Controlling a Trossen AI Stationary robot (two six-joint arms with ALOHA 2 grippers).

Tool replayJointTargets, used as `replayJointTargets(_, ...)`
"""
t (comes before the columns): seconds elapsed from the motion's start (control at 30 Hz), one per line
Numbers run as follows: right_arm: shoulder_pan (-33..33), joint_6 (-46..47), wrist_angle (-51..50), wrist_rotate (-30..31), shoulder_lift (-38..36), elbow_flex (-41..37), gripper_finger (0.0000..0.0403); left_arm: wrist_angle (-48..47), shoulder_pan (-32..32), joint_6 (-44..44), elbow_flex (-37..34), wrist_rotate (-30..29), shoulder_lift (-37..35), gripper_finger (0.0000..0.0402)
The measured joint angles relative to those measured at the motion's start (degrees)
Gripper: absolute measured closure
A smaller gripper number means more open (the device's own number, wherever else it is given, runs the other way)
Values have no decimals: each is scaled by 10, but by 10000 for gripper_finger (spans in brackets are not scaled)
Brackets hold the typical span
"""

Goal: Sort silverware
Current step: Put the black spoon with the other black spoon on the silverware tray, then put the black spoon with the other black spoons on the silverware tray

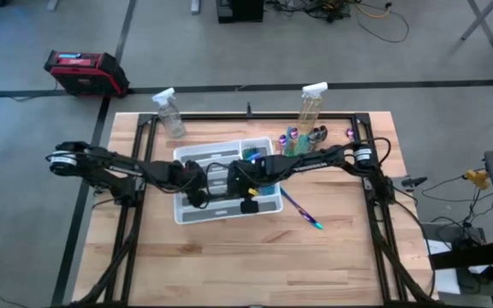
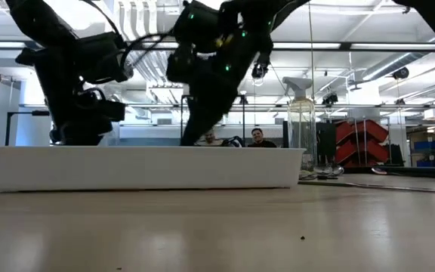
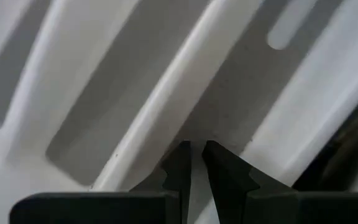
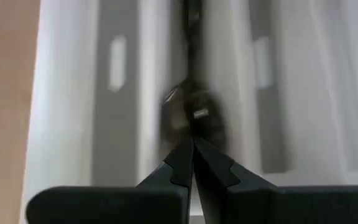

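Silverware point(image 1: 302, 137) heaped upper right of white tray point(image 1: 197, 154); right jaws clenched on dark utensil point(image 4: 190, 115), left jaws nearly closed, empty; release low inside compartment.

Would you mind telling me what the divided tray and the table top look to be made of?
The tray looks like white moulded plastic: smooth, matte, with rounded dividers and moulded slots. The table top looks like light wood, likely butcher block, with visible plank lines and grain.
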Motion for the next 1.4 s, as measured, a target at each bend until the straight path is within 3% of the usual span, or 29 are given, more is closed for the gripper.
replayJointTargets(0.23, -4, 15, 3, 24, 15, 1, 403, -35, -15, 38, 15, 15, -72, 363)
replayJointTargets(0.43, 6, 10, -3, -64, 21, -1, 403, -54, -55, 114, 46, -36, -125, 363)
replayJointTargets(0.5, 7, 8, 1, -65, 15, 0, 403, -40, -78, 147, 48, -44, -136, 363)
replayJointTargets(0.7, 3, 3, -25, -9, 11, 0, 403, -1, -141, 147, 46, -45, -122, 363)
replayJointTargets(0.87, 5, -6, -109, -4, -42, -10, 403, -1, -158, 97, 37, -46, -69, 363)
replayJointTargets(0.97, 0, 12, -133, 14, -99, -64, 403, -4, -162, 79, 34, -47, -28, 363)
replayJointTargets(1.13, -45, 57, -132, 120, -243, -207, 403, 12, -167, 79, 37, -48, 19, 363)
replayJointTargets(1.27, -97, -47, -126, 167, -338, -318, 403, 33, -172, 90, 38, -45, 36, 363)
replayJointTargets(1.4, -174, -161, -104, 228, -377, -390, 402, 32, -180, 88, 38, -48, 28, 363)
